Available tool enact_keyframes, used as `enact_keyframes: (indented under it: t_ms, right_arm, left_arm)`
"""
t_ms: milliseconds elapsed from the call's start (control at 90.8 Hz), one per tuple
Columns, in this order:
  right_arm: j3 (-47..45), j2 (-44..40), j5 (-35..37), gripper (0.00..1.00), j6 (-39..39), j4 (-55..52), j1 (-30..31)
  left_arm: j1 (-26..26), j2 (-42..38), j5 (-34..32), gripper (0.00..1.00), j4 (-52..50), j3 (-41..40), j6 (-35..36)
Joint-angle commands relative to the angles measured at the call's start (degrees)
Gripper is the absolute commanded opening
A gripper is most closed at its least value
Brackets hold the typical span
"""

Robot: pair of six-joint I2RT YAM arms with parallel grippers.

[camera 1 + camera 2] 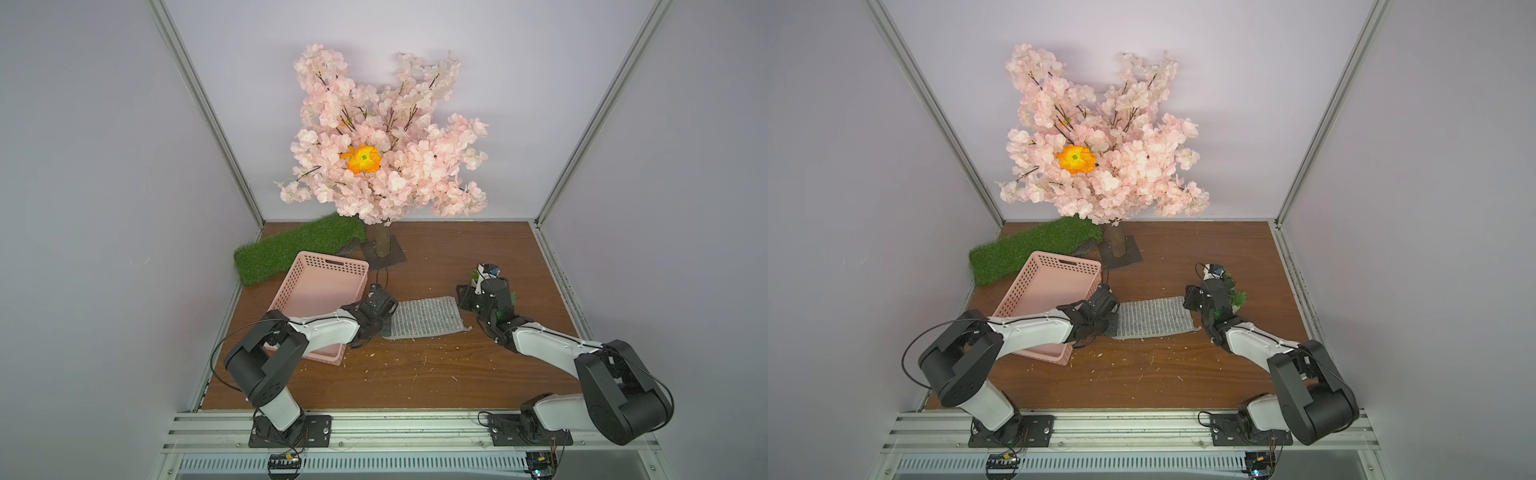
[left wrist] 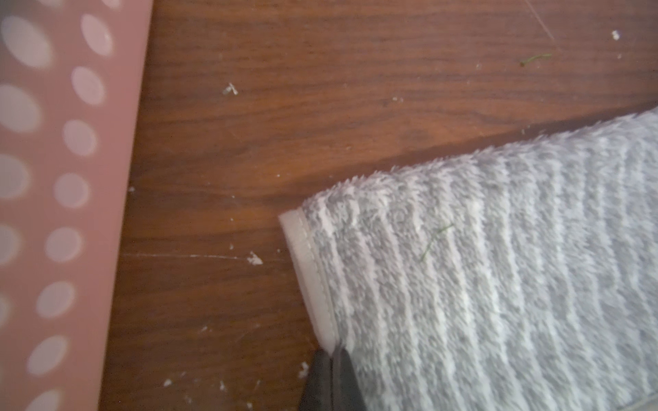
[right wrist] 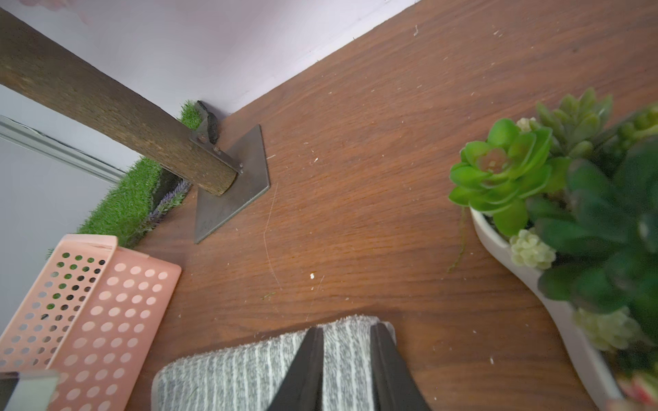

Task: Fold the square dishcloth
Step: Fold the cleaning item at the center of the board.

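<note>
Left tool point(image 2: 332, 377) tight on dishcloth point(image 2: 498, 284) hem, clearest in wrist view.

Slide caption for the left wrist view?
Left gripper shut on the hemmed edge of the striped grey dishcloth, pink basket alongside.

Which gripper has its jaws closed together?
The left gripper, closed on the square dishcloth's hem; the right gripper's jaws stand apart over the cloth.
</note>
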Motion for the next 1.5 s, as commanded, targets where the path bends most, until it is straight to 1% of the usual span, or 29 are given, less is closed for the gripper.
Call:
enact_keyframes:
  t_ms: [0,154,341,517,671,793,881,936,1266,1486]
  right_arm:
    - [-1.47,-0.32,-0.47,0.26,-1.04,-1.93,-0.01]
    - [-2.90,0.78,-2.66,0.26,-0.61,-1.72,0.00]
    - [-3.12,2.06,-4.78,0.27,-0.03,-1.55,0.07]
    - [-2.51,3.22,-5.25,0.28,0.17,-2.15,0.16]
    - [-1.77,4.43,-4.61,0.26,0.31,-3.35,0.16]
    - [-1.84,4.48,-3.25,0.25,0.76,-4.66,0.16]
    - [-1.97,4.72,-2.33,0.24,0.82,-5.03,0.17]
    - [-2.05,5.08,-1.97,0.22,0.77,-4.92,0.17]
    - [-1.42,9.76,-1.55,0.10,1.03,-1.83,0.07]
    - [-1.76,12.42,-3.88,0.09,1.89,1.32,-0.05]
  left_arm:
    - [-0.63,1.58,-2.12,0.00,-5.92,1.21,2.00]
    - [-0.63,0.34,-4.31,0.00,-6.41,3.76,3.46]
    - [-0.62,-0.48,-5.52,0.00,-6.74,7.15,5.16]
    - [-1.05,-1.04,-5.72,0.00,-7.41,10.19,6.82]
    - [-1.98,-0.81,-3.84,0.00,-7.54,12.78,7.79]
    - [-2.49,-0.47,-2.07,0.00,-7.56,14.66,8.43]
    - [-2.75,-0.13,0.41,0.00,-7.53,16.07,8.78]
    - [-3.13,0.36,1.93,0.00,-7.55,17.25,9.11]
    - [-6.76,7.24,5.93,0.00,-7.29,24.53,10.56]
    - [-7.23,11.93,10.05,0.00,-4.51,27.91,9.57]
